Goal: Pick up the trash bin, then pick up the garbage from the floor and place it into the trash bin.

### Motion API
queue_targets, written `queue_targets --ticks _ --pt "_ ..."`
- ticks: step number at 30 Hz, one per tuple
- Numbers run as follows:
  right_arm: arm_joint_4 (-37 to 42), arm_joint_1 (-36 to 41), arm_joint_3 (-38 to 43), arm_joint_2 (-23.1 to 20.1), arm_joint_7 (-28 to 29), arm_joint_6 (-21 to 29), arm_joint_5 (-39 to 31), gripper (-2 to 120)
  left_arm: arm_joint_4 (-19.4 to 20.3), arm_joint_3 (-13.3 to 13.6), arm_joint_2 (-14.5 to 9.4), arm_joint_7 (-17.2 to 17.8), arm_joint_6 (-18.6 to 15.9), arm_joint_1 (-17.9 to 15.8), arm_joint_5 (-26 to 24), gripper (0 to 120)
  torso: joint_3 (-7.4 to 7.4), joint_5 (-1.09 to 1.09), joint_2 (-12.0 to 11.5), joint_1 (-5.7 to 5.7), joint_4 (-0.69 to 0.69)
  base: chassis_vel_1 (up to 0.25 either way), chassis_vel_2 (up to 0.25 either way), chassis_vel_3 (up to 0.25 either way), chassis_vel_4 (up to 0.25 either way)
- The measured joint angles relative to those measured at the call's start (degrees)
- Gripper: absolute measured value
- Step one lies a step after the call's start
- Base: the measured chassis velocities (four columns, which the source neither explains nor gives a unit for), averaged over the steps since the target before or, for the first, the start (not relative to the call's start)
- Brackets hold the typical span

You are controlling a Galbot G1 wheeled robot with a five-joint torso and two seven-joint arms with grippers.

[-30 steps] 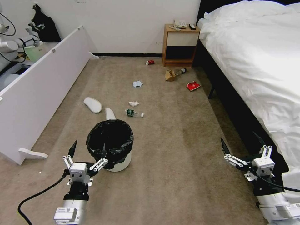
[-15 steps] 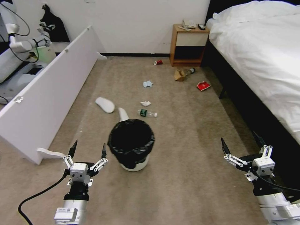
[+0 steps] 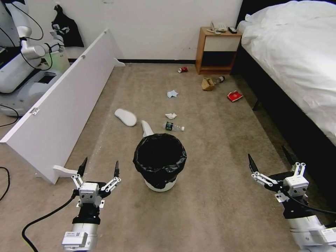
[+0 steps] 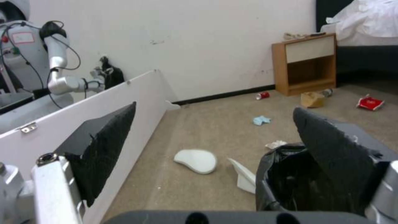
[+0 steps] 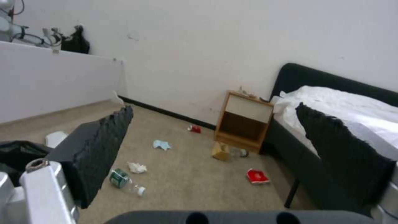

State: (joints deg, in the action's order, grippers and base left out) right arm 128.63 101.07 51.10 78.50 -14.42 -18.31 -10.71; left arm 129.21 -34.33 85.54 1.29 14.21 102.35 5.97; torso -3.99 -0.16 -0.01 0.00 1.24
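I see my left gripper [image 3: 99,167] held well above the carpet, its two dark fingers spread wide with nothing between them. The trash bin [image 3: 160,161], a white bucket lined with a black bag, stands upright on the floor just to the right of that gripper and a little ahead of it, apart from the fingertips. My right gripper [image 3: 268,161] hangs well off to the bin's right, close beside the dark bed frame [image 3: 280,119], and its fingers are also spread and empty. Beyond the bin, ahead of both grippers, the garbage lies scattered: two white slippers [image 3: 126,117], one partly hidden behind the bin's rim, a clear plastic bottle [image 3: 173,126], a white tissue [image 3: 170,115], and a light-blue face mask [image 3: 172,93]. Farther off, near the wooden nightstand [image 3: 217,50], lie a red can [image 3: 182,70], a brown paper bag [image 3: 207,84] and a red packet [image 3: 235,96]. A long white panel [image 3: 59,105] stands to the left of my left gripper.
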Motion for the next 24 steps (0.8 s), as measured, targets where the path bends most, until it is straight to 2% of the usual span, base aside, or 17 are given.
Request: queue_targets --ticks 24 --pt "0.9 0.5 0.5 0.3 -0.3 1.0 0.1 100 -0.2 0.1 -0.3 -0.6 0.2 0.0 -0.1 100 0.0 -0.01 0.0 0.0 0.0 0.0 0.0 0.0 0.0"
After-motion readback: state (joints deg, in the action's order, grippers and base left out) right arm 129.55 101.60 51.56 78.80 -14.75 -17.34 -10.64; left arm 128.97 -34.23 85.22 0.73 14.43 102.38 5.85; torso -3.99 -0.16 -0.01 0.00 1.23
